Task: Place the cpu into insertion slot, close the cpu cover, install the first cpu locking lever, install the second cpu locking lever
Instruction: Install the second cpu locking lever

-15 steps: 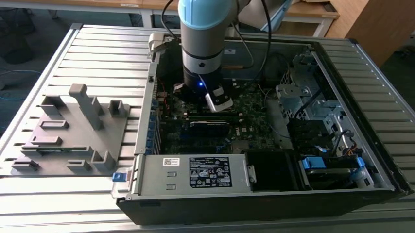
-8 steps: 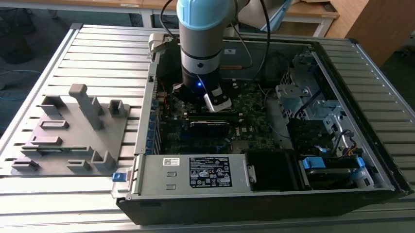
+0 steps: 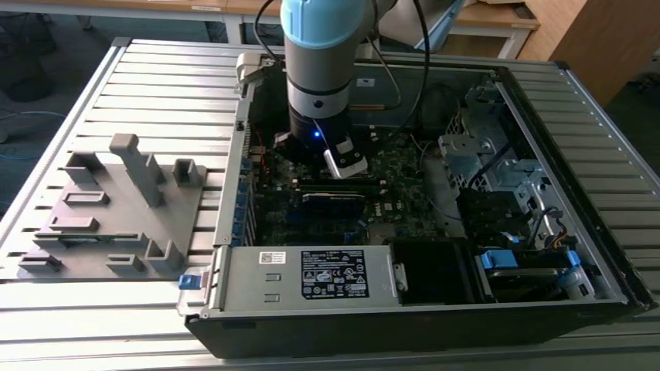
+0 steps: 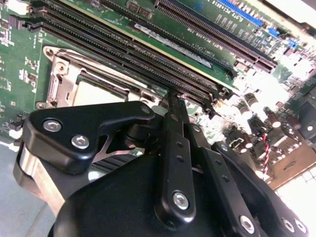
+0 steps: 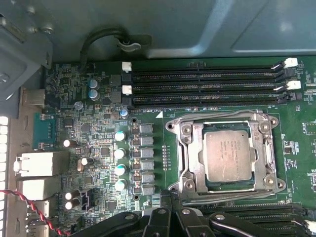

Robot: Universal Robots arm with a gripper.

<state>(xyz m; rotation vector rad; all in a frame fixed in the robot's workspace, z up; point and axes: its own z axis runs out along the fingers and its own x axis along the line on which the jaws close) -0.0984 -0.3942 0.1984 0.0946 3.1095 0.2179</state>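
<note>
My black gripper (image 4: 174, 98) pinched closed with nothing held, tips at the socket edge, flat silvery-grey square cpu (image 5: 228, 155) seated in silvery-rimmed insertion slot (image 5: 185, 157), centre-right of first wrist view, thin silvery metal cpu cover (image 5: 197, 129) down around it.

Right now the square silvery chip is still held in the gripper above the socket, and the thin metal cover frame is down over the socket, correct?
Not quite: in the first wrist view the square silvery chip already sits in the socket, framed by the thin metal cover frame.

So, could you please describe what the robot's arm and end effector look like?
The arm is a thick grey cylinder capped light blue, with a small blue light and black cables behind. The end effector is matte black, with flat bar linkages joined by silver screws.
</note>
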